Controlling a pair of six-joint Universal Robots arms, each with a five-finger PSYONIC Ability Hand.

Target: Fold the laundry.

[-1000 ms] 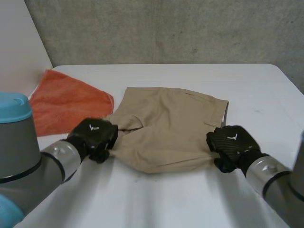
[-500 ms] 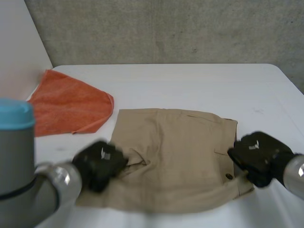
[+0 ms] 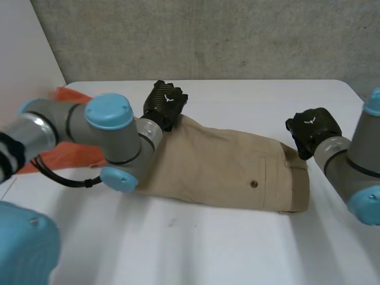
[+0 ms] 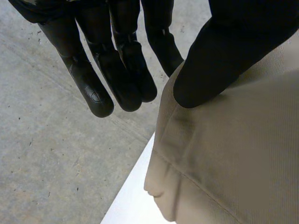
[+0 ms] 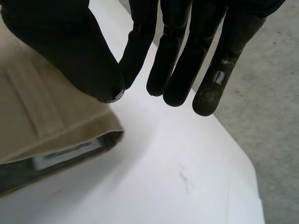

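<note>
- A crumpled orange terry towel (image 3: 66,94) lies at the far left of the white table (image 3: 237,249), partly covered by the arm that crosses in front of it.
- The left arm (image 3: 107,127), with grey joints and light-blue caps, reaches across from the left towards the middle of the table.
- The left hand (image 3: 166,100), black, is at the far left corner of the cloth.
- In the left wrist view its fingers (image 4: 117,70) are straight and close together, extending past the cloth's edge. The thumb (image 4: 224,51) is over the seamed edge. The hand pinches the cloth's edge between thumb and index finger.
- The beige twill shorts (image 3: 231,163) lie flat at the centre of the table, folded into a long band. The waistband end is at the right, and a small dark button (image 3: 254,184) sits near it.
- The right hand (image 3: 312,126), black, is at the far right corner of the shorts, by the waistband.
- In the right wrist view its fingers (image 5: 180,56) are straight and slightly fanned over bare table beyond the cloth. The thumb (image 5: 70,51) is above the waistband corner, where a white label (image 5: 65,151) shows inside. This hand holds nothing.
- A grey concrete wall (image 3: 225,35) stands behind the table.
</note>
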